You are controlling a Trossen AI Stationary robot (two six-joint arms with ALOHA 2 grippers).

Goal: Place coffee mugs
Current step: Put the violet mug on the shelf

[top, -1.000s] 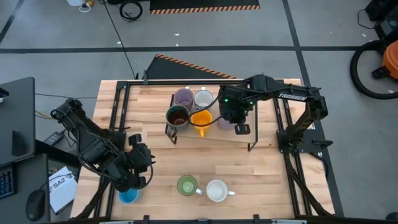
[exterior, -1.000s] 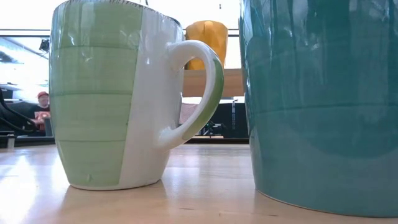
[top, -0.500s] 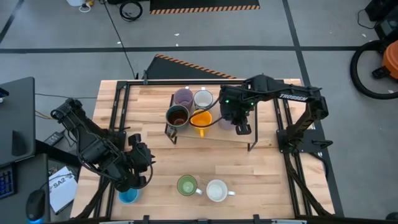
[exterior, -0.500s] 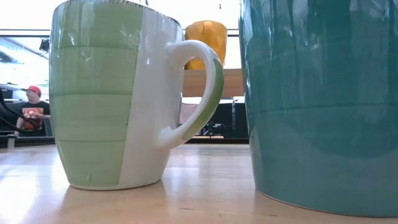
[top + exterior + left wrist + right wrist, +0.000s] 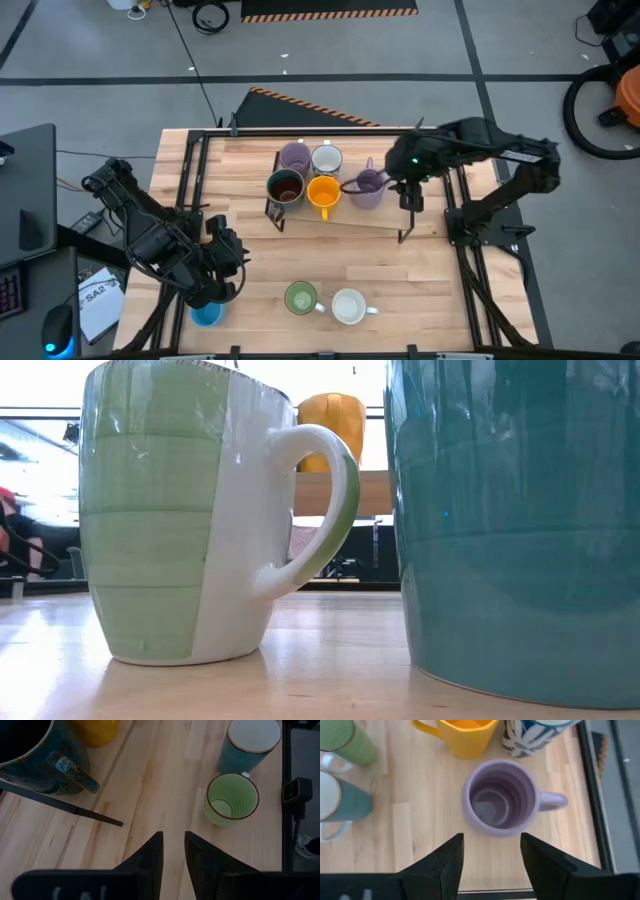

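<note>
On the raised wooden rack (image 5: 385,214) stand a lavender mug (image 5: 294,156), a white patterned mug (image 5: 327,159), a dark teal mug with a brown inside (image 5: 285,187), an orange mug (image 5: 322,191) and a second lavender mug (image 5: 369,187) (image 5: 501,801). My right gripper (image 5: 409,197) (image 5: 491,851) is open, just right of and above that second lavender mug, touching nothing. Near the front edge a green mug (image 5: 299,298) (image 5: 231,799) and a teal mug with a white inside (image 5: 348,306) (image 5: 250,742) stand on their bases. My left gripper (image 5: 226,262) (image 5: 173,844) hangs narrowly open and empty above a blue mug (image 5: 205,314).
Black frame rails (image 5: 190,190) run along the table's left and right sides. The rack's black legs (image 5: 274,218) stand on the tabletop. Bare wood (image 5: 330,255) lies between the rack and the front mugs. In the low view the green mug (image 5: 170,510) and teal mug (image 5: 520,530) fill the foreground.
My right gripper has opened, let go of the second lavender mug and drawn back up and toward the table's right edge, rolling a little. The mug stays upright on the rack beside the orange mug.
</note>
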